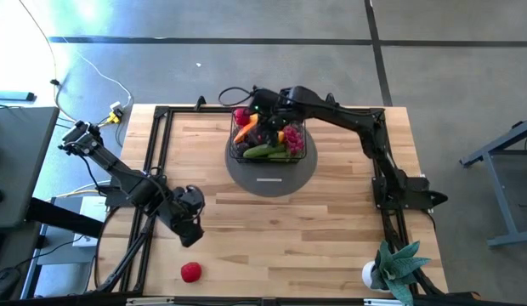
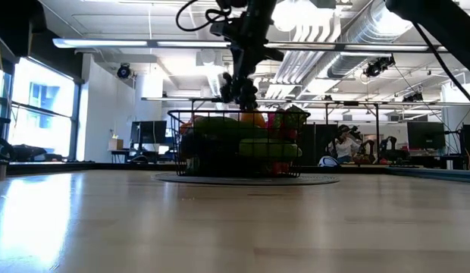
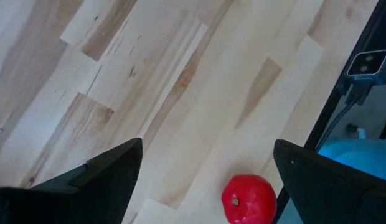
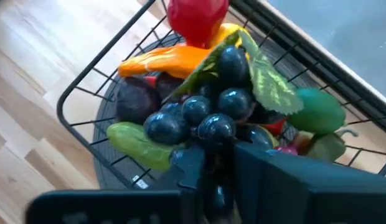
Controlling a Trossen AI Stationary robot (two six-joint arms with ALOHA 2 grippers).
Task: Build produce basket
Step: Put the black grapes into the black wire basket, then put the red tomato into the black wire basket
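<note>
I judge the job nearly finished: the basket [image 1: 270, 140] sits on the grey disc [image 1: 272, 174] at the far middle of the table [image 1: 331, 229], heaped with produce, and only one red tomato [image 1: 190, 271] lies loose near the front edge. My right gripper [image 4: 221, 163] hangs over the basket, fingers starting to open over the dark grapes [image 4: 202, 106] resting atop the orange pepper [image 4: 168, 59], cucumber [image 4: 140, 144] and the rest. My left gripper [image 3: 202, 180] hovers spread wide just beside the tomato, holding nothing.
</note>
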